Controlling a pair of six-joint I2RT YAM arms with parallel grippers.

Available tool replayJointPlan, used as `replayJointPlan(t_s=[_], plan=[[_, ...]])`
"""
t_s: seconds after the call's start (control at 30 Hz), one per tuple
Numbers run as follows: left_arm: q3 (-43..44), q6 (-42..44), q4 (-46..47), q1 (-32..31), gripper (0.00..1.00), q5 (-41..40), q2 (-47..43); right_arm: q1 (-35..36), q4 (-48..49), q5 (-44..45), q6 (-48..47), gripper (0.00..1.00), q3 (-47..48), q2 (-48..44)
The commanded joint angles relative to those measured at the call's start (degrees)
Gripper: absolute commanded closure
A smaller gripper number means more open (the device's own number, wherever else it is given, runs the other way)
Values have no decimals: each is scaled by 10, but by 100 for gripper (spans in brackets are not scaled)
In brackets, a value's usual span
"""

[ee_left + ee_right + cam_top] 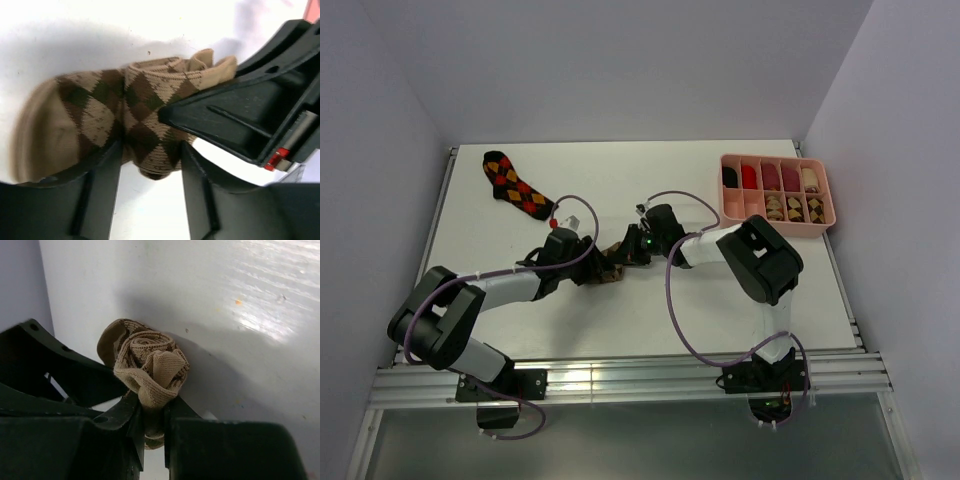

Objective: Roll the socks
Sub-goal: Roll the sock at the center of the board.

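Observation:
The tan-brown-cream argyle sock [125, 110] lies on the white table, partly rolled up. My left gripper [151, 150] is open around the rolled middle, one finger on each side. My right gripper [152, 410] is shut on the cream cuff end of the roll [150, 365]. In the top view both grippers, the left [598, 270] and the right [628, 252], meet at this sock [614, 272] at mid-table. The black-red-orange argyle sock [517, 185] lies flat at the far left. A loose beige-brown-orange sock is not in view.
A pink compartment tray [825, 205] stands at the far right. Its back row holds plain rolled socks and its front row holds patterned rolls [790, 208]. The right gripper's black body [250, 120] fills the right of the left wrist view.

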Motion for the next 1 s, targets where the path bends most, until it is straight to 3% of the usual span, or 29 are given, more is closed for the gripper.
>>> replayJointPlan(t_s=[0.0,0.2,0.37,0.5,0.63,0.97], plan=[[58,78,-74,0,43,-39,5,-6,-106,58,-49,100,-21,-37],[107,151,-107,-37,36,-132,-39,-10,-249,129,-64,100,4,-82],[114,190,-109,-150,34,-262,-56,-6,-359,169,-59,100,54,-87],[121,197,-109,-224,34,-320,-38,8,-428,196,-63,100,88,-79],[139,184,-126,-276,34,-365,1,17,-452,201,-64,100,107,-68],[218,189,-162,-320,34,-473,100,31,-472,198,-70,100,134,-43]])
